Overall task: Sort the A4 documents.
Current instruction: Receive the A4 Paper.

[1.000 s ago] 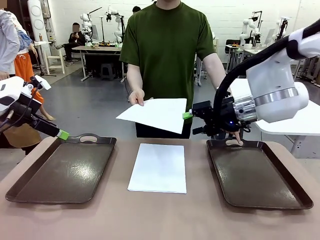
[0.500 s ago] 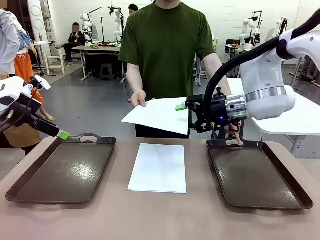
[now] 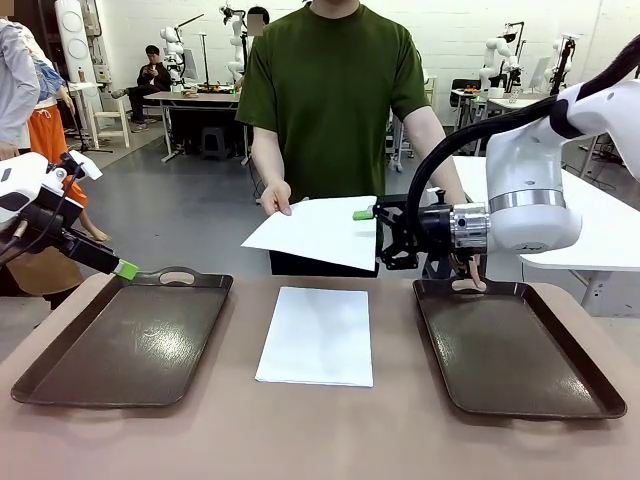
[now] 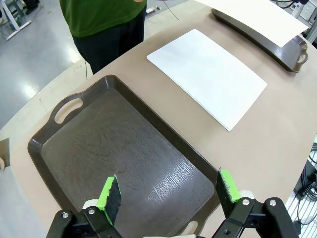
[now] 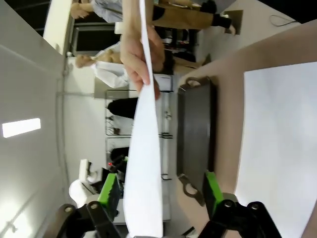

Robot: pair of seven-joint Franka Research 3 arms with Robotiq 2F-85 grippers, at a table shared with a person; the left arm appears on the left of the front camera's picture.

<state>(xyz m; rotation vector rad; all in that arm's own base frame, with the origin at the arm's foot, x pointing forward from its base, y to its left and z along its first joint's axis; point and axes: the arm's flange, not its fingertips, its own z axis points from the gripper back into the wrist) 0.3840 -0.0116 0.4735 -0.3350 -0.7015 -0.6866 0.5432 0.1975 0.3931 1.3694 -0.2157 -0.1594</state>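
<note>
The surface (image 3: 320,440) carries the left tray (image 3: 120,345) and the right tray (image 3: 510,350), dark brown, handled and bare; we judge them laid out as sorting bins. Between them, at centre frame, the stack of A4 documents (image 3: 318,335) lies flat, white, blank-looking and squared. Above the stack, a person's hand (image 3: 275,195) holds out a single sheet (image 3: 315,230) by one corner, thin and near level, which we read as a handover. The right tool (image 5: 161,189) straddles the sheet's free edge, jaws apart, not yet clamped. The left tool (image 4: 169,189) hangs over the left tray, jaws apart, holding nothing.
</note>
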